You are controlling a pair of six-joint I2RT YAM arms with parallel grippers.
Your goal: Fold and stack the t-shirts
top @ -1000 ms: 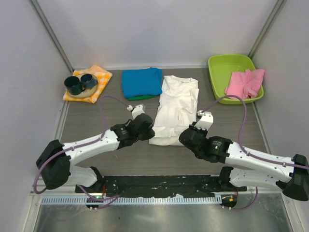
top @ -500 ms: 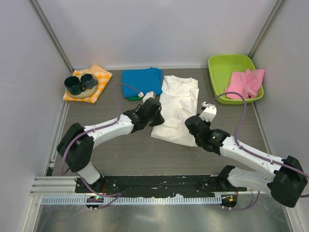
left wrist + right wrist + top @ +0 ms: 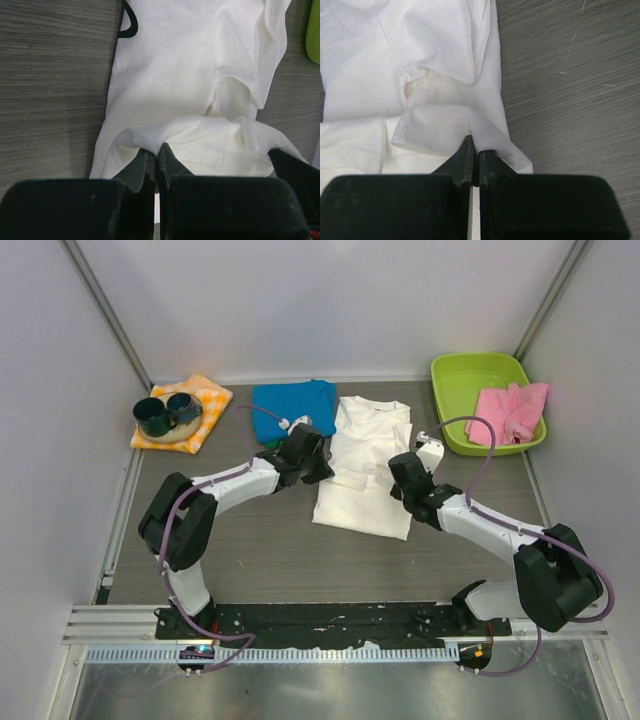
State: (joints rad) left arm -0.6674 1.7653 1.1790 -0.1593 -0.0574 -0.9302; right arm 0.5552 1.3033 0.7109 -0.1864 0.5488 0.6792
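left gripper (image 3: pixel 156 148): your fingers pinch the white t-shirt (image 3: pixel 372 430) hem, left corner
right gripper (image 3: pixel 475 146): pinches right corner, so you fold it level
shirt: mid-table, beside folded blue t-shirt (image 3: pixel 293 408)

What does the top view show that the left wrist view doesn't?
Only the top view: the blue tee, the checked cloth with cups, and the pink cloth. Only the left wrist: the left gripper shut on a raised fold of the white tee. Both: the white tee on the table, plus the green tub, just a sliver at the wrist view's right edge.
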